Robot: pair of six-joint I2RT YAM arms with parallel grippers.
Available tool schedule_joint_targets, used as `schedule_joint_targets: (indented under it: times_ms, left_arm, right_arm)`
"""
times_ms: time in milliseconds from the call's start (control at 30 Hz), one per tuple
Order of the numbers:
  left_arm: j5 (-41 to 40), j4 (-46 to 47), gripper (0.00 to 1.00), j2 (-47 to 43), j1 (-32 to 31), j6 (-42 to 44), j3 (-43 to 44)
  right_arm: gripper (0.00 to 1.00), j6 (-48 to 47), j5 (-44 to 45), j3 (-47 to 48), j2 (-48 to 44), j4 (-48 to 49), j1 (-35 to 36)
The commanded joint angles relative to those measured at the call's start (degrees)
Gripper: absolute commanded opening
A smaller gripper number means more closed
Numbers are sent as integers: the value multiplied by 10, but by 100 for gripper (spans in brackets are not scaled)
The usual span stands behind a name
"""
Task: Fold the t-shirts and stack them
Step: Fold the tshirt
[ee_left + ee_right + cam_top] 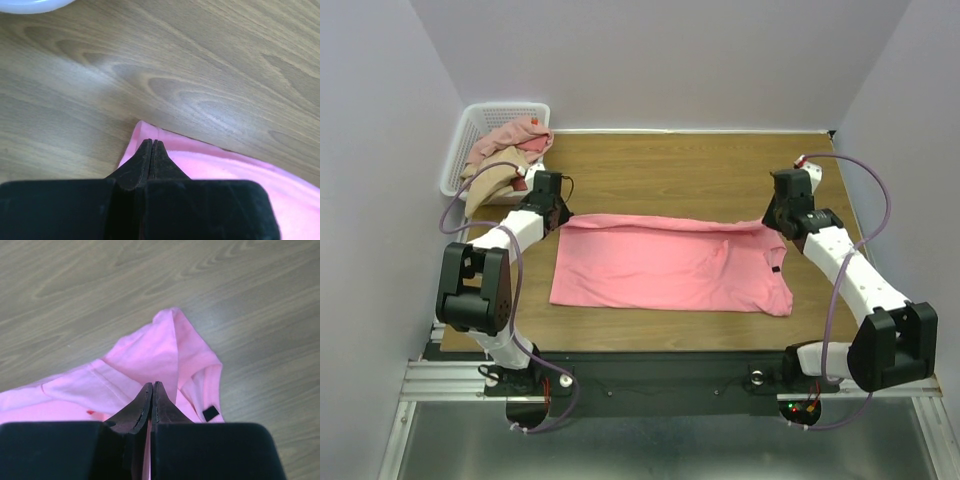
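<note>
From above, the white basket (pixel 460 150) at the counter's (pixel 680 170) far left corner holds a heap of rose and tan t-shirts (pixel 505 150). My left wrist view shows my left tool (pixel 152 145) clenched on the far left corner of the salmon-pink t-shirt (pixel 670 265), which lies spread across the counter's middle. My right wrist view shows my right tool (pixel 152 386) clenched on its bunched far right corner, beside a black tag (pixel 210 413).

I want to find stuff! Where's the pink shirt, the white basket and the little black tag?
pink shirt (pixel 660 270), top view, middle of the cloth
white basket (pixel 460 155), top view, its left wall
black tag (pixel 210 413), right wrist view, below and right of centre
</note>
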Motion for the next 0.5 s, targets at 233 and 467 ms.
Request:
schedule_joint_targets:
  times_ms: [233, 467]
  left_arm:
    - [-39, -5, 0, -65, 9, -4, -30]
    - [-23, 10, 0, -71, 9, -7, -48]
  right_arm:
    - [0, 25, 55, -19, -23, -43, -4]
    - [0, 28, 54, -25, -43, -56, -4]
